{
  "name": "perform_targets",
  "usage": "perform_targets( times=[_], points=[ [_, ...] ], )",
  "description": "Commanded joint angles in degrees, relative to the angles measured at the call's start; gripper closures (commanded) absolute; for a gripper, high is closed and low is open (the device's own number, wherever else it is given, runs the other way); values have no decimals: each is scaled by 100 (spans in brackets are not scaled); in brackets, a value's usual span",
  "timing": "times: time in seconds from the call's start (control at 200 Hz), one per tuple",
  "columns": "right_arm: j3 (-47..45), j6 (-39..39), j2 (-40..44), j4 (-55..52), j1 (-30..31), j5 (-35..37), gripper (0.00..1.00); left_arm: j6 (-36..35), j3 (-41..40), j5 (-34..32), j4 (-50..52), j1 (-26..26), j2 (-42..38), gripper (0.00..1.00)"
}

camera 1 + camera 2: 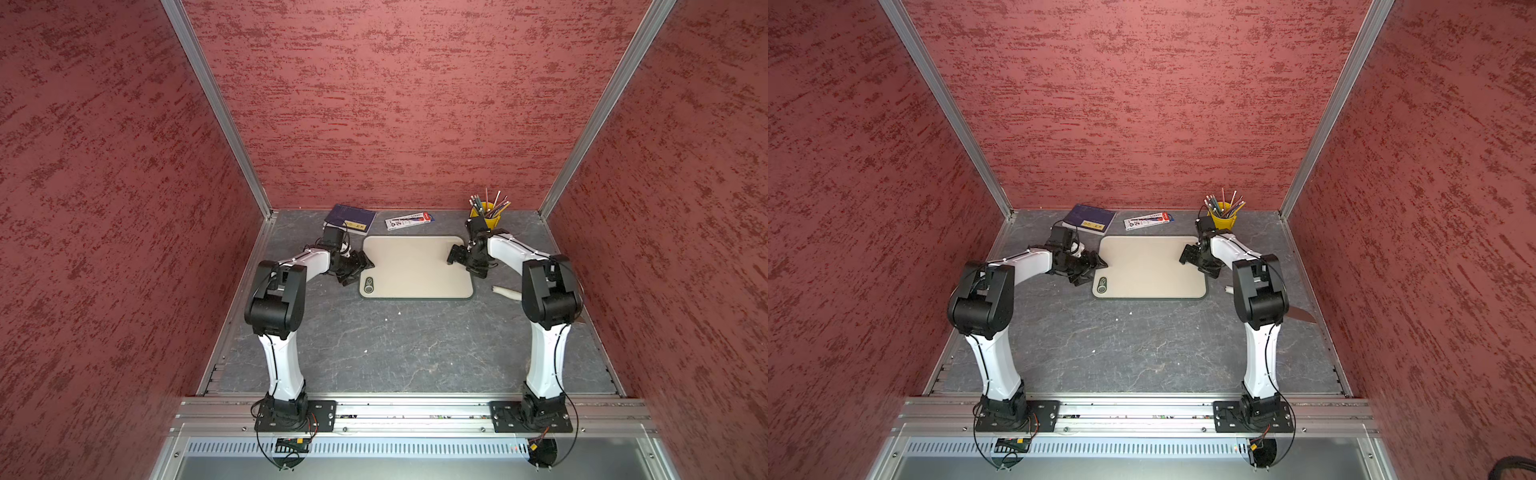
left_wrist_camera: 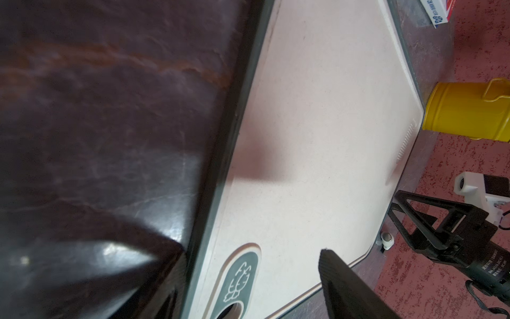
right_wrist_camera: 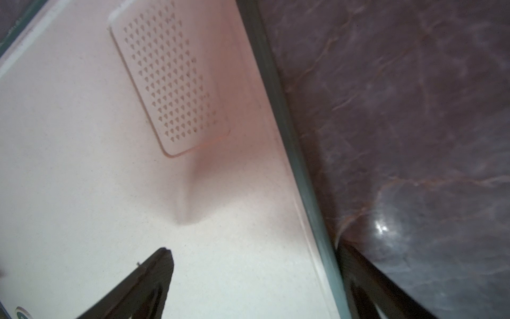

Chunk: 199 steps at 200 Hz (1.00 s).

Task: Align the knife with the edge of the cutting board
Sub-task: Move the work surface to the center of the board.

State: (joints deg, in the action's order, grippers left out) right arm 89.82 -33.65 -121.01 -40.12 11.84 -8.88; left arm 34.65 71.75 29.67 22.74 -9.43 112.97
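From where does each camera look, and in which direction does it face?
Top views: high above the robot's base, facing down and forward at the table, cutting board and knife; left arm and right arm show whole.
Left wrist: on the left arm, facing across the cutting board toward the yellow cup; shows the left tool and right tool.
Right wrist: on the right arm, facing down at the board's dotted patch and edge; shows the right tool.
Shared: both wrist views show the board and table.
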Motion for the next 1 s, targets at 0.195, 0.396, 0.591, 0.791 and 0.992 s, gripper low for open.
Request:
perform_targets(
  times=[0.195, 0.396, 0.591, 0.791, 0.992],
  points=[
    [-115, -284, -1, 33, 622, -1602, 2, -26, -533, 815, 863, -190, 149, 20],
    [-80, -235, -20, -44, 621, -1606, 2, -137, -579, 804, 905, -96, 165, 17],
    [87, -72, -60, -344, 616, -1250, 2, -274, -203, 591, 1140, -32, 328, 14],
    [258, -72, -57, -603, 569, -738, 2, -222, 22, 567, 1201, 112, 445, 0],
    [275, -193, 32, -571, 407, -563, 2, -329, 404, 499, 1458, 226, 489, 0]
  ],
)
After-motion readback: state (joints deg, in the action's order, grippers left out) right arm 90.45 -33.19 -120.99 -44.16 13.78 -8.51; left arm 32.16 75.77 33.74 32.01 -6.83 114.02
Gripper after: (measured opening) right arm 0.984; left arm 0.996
